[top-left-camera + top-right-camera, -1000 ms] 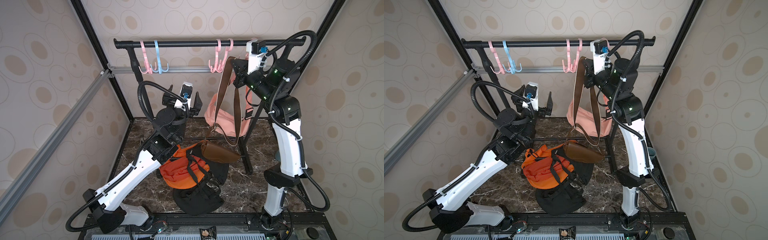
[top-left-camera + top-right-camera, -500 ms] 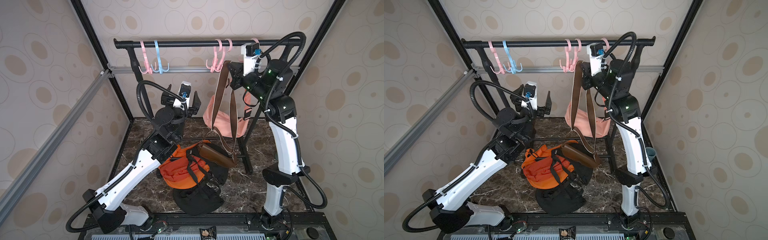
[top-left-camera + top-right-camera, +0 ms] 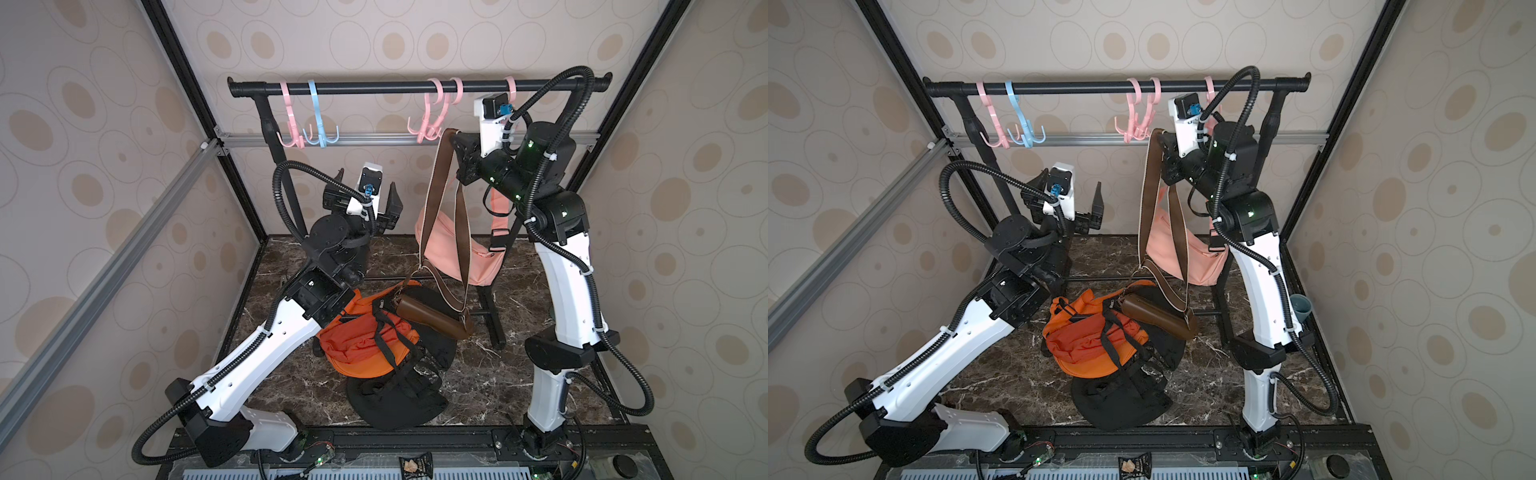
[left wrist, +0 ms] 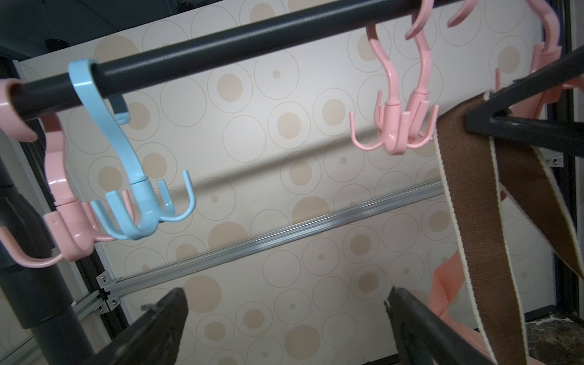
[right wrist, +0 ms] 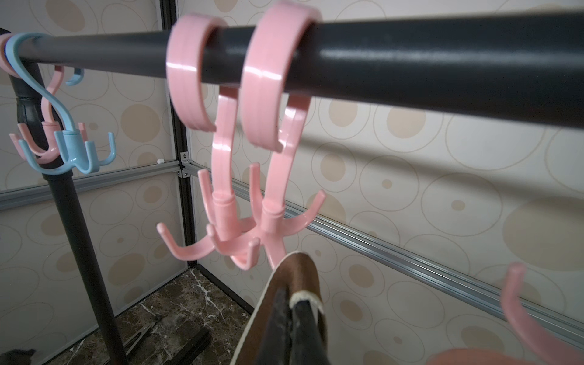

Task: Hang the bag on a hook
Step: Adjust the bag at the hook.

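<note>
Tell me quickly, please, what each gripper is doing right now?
Left gripper: open, empty.
Right gripper: shut on the brown bag's strap.

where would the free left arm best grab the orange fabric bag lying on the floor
Probably by the black webbing strap crossing the top of the orange fabric bag, coming straight down from above. The strap stands proud of the soft, slumped body, so open jaws could close across it; the brown leather bag crowds the far side.

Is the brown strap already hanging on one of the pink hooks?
No: in the right wrist view the brown strap is pinched in the shut right claw, just below the prongs of the pink hooks, not looped over any.
</note>
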